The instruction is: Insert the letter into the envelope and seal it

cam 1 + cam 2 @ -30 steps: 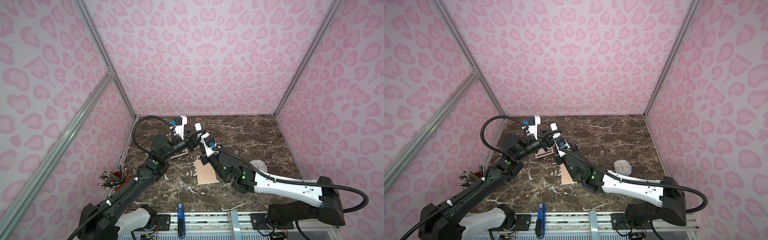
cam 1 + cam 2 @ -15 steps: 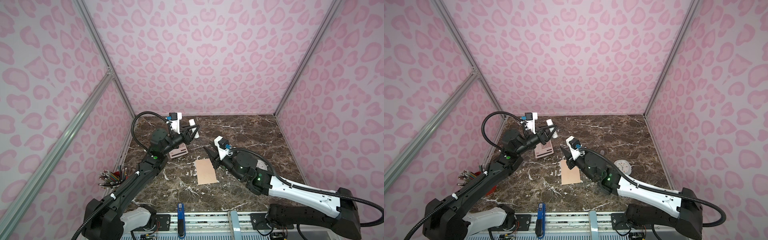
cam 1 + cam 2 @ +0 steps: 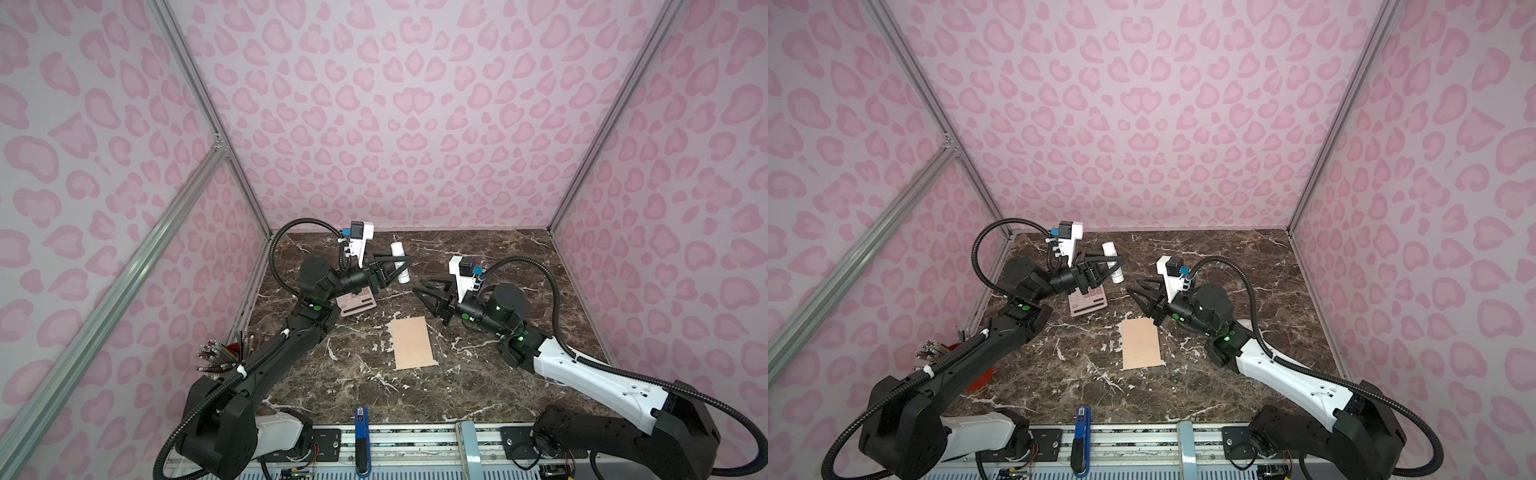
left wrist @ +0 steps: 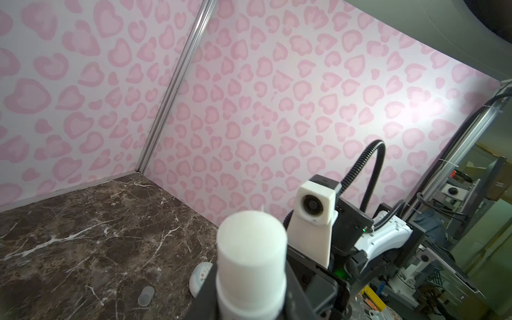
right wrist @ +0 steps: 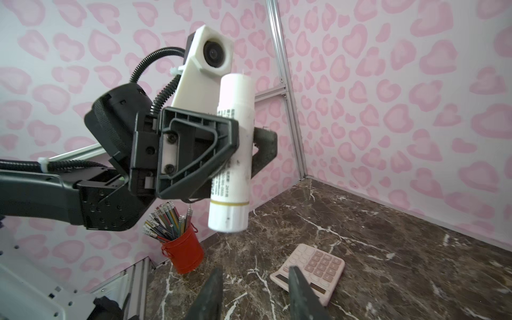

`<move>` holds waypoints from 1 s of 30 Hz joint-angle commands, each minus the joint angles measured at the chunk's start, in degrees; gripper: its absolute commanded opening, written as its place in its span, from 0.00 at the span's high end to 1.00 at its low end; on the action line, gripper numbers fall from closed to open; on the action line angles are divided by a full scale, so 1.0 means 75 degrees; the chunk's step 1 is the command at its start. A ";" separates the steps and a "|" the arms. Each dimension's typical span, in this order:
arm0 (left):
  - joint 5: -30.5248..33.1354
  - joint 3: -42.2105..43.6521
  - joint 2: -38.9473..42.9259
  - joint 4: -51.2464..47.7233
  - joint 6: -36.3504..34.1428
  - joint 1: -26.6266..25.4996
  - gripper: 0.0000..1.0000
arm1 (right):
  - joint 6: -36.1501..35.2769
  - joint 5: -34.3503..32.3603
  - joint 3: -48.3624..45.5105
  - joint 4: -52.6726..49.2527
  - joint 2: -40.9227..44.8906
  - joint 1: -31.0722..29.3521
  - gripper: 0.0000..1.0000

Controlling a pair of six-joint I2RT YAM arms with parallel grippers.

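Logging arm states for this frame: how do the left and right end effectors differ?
The left end effector is clamped on a white tube, held roughly upright; the right end effector is open and empty. The left one hangs by the pink calculator, the right one just beyond the envelope's far edge. Both are black, raised off the table and pointed toward each other.

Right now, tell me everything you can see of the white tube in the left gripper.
The tube is a white, plastic-looking cylinder with dark print down its side and a gold band near its lower end. It stands roughly upright, slightly tilted, clear of the table. The left gripper clamps it around the middle, both ends sticking out. Nothing else touches it.
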State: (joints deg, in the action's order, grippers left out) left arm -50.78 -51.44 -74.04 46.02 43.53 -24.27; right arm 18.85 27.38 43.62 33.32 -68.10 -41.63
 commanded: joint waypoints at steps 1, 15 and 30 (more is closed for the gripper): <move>-0.0481 0.0027 -0.0053 0.0680 0.0078 0.0013 0.97 | 0.0599 0.1069 0.0167 0.0961 -0.0237 0.0049 0.56; -0.0694 0.0039 -0.0332 0.1348 0.0441 0.0013 0.96 | 0.0820 0.1722 0.0644 0.1024 -0.0798 0.0042 0.63; -0.0836 0.0027 -0.0534 0.1871 0.0804 0.0009 0.97 | 0.0768 0.1595 0.0735 0.0909 -0.0963 0.0047 0.67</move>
State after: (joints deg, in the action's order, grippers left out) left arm -56.49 -51.11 -77.93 56.90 49.36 -24.23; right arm 24.88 38.79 48.64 38.22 -75.22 -41.15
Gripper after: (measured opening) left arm 0.281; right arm 0.334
